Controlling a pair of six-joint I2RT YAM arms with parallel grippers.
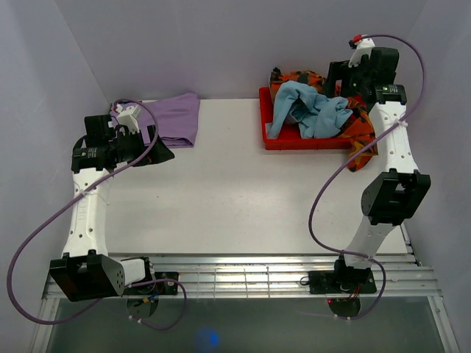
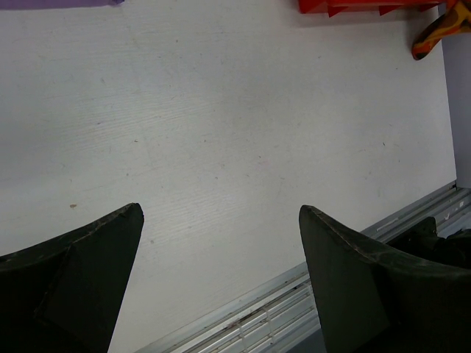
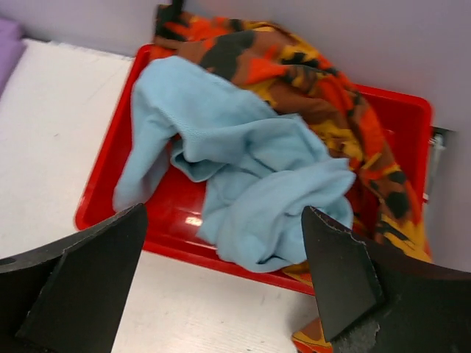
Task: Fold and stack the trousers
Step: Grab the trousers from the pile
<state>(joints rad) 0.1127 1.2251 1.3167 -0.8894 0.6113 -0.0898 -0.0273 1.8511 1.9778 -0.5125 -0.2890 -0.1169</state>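
My right claw (image 3: 222, 212) is released, its two fingers wide apart and nothing between them. It hangs over the near edge of the red tray (image 3: 176, 246) and looks down on the light blue trousers (image 3: 243, 169). I judge that I hold it there to choose a place for gripping before I lift this pair out for folding.

The light blue trousers lie crumpled in the tray, partly on top of the patterned trousers (image 3: 324, 95). As a heap they have no clean long axis. Only one leg is readable in my right wrist view: it runs from 12 o'clock down to 7 o'clock along the tray's left wall. Where the waist is, I cannot tell. The patterned pair spills over the tray's right rim at 4 o'clock.

My left claw (image 2: 221, 209) is also released and empty, over the bare table (image 2: 221, 110), I think waiting to take the second corner.

Seen from above, the tray sits at 1 o'clock of the table, against the back wall. The lilac trousers (image 1: 176, 121) lie flat at 10 o'clock, just beside my left claw, already folded as it seems. I take this as the start of the stack, its longer side running about from 9 to 3.
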